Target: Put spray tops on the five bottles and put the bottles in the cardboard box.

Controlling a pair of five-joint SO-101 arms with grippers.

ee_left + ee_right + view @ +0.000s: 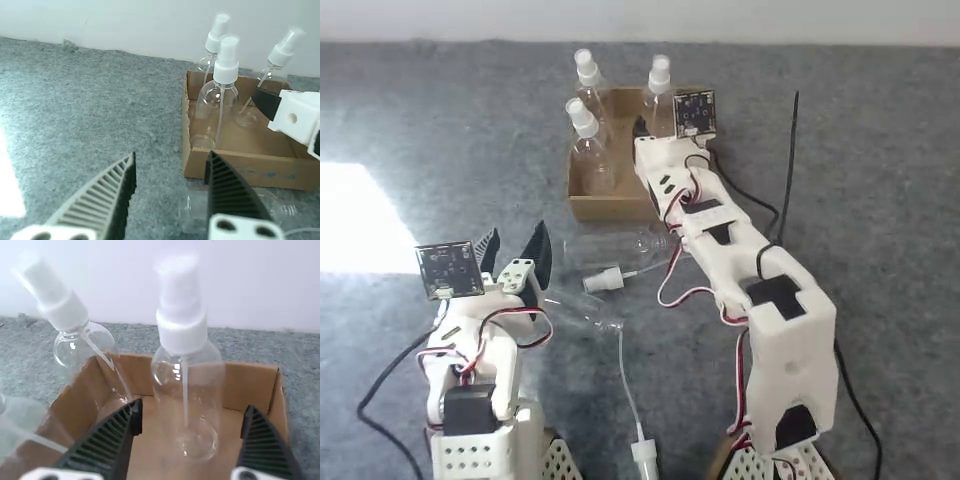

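The left claw [515, 242] hangs released, jaws partly open and holding nothing. Just off its right jaw a capless bottle [582, 315] lies on the grey table [440, 130]. A loose spray top [603, 280] lies a little ahead of it, and a second capless bottle [632, 245] lies farther ahead, just short of the cardboard box [605, 208]. A long-tubed spray top [645, 458] lies back between the arm bases. Three capped bottles [582, 120] stand in the box. The right claw [192, 412] sits over the box, also released, its jaws either side of an upright capped bottle [186, 365] with a gap on each side. A tilted bottle [80, 340] stands on that claw's left side.
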